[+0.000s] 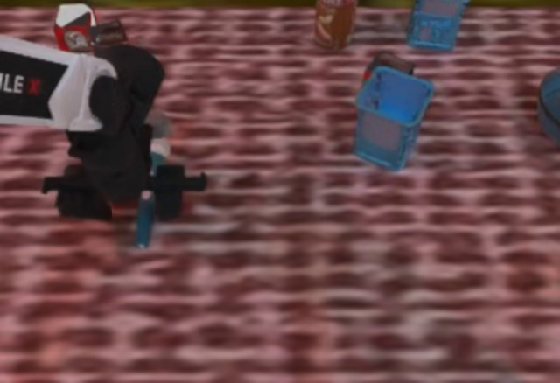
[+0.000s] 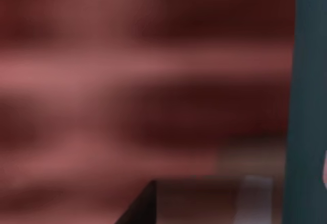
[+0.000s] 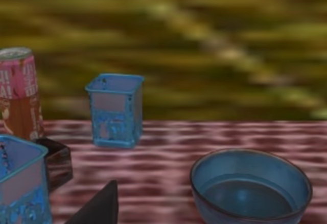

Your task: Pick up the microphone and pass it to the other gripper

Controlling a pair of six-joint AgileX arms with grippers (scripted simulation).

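Note:
The teal microphone lies on the red patterned tablecloth at the left of the table. Part of its handle shows on either side of the gripper; its white head shows just beside my left arm. My left gripper is low over it, open, with the handle between the two black fingers and nearer the one toward the table's middle. In the left wrist view the teal handle fills one edge, a gap apart from one black finger. My right gripper is out of the top view, parked at the right; one black fingertip shows.
Two blue mesh baskets and a brown can stand at the back right. A blue bowl sits at the right edge. A red-white carton and a dark box are behind my left arm.

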